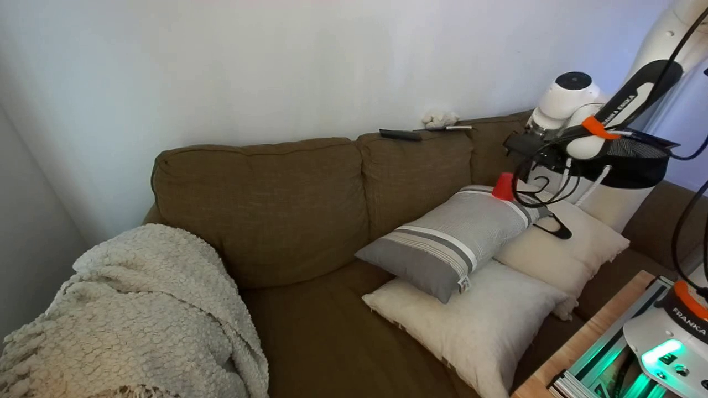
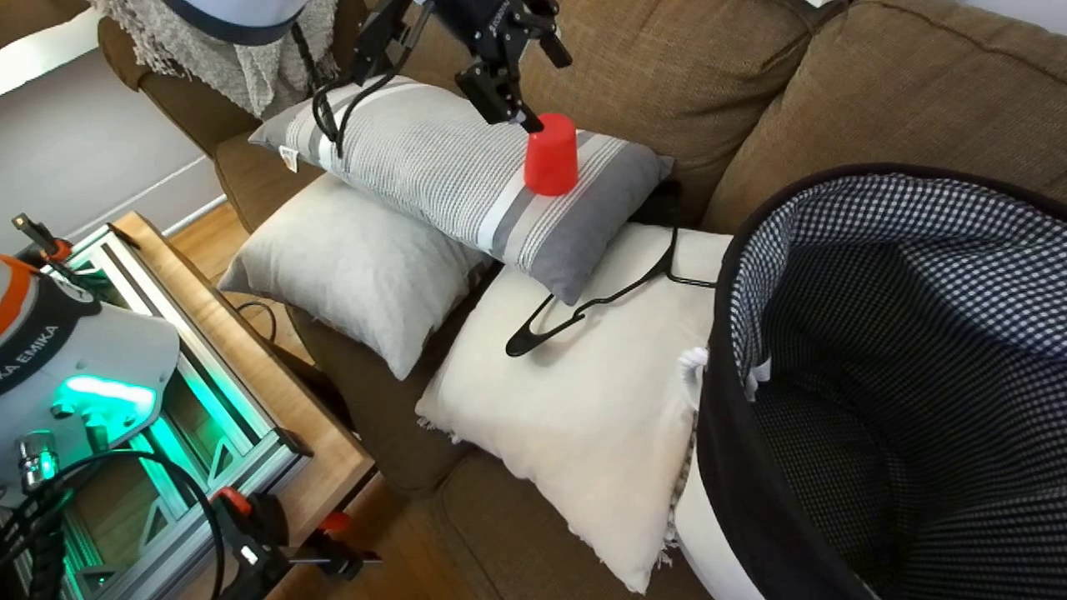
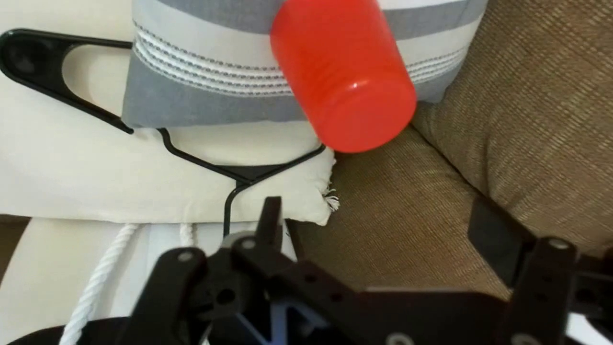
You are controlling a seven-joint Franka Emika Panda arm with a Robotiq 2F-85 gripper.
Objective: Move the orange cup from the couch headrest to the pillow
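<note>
Gripper (image 3: pixel 377 211) spread, nothing between its 2 jaws. Cup (image 3: pixel 345 72) inverted on striped pillow (image 3: pixel 206 108), upper centre of wrist frame, above the gap; long axis slants down-right. Placing looks done; likely next, retreat clear.

- Smooth white arm (image 1: pixel 658 40) at two o'clock in an exterior view, with a black section (image 1: pixel 647 76) lettered FRANKA EMIKA
- Bright orange strap (image 1: pixel 597 128) round that arm
- Rounded white joint (image 1: pixel 556 105) with flat black disc (image 1: pixel 573 80)
- Looping black cables (image 2: pixel 335 133) at ten o'clock in an exterior view
- Curved white base (image 2: pixel 133 342) at nine o'clock there: orange stripe (image 2: pixel 12 287), black lettered band (image 2: pixel 58 317), green-glowing panel (image 2: pixel 108 396), silver cylindrical connector (image 2: pixel 37 447)
- Angular black fingers (image 3: pixel 546 273) at four o'clock in the wrist view: round grey screws (image 3: pixel 558 244), flat dark pads (image 3: pixel 498 239)
</note>
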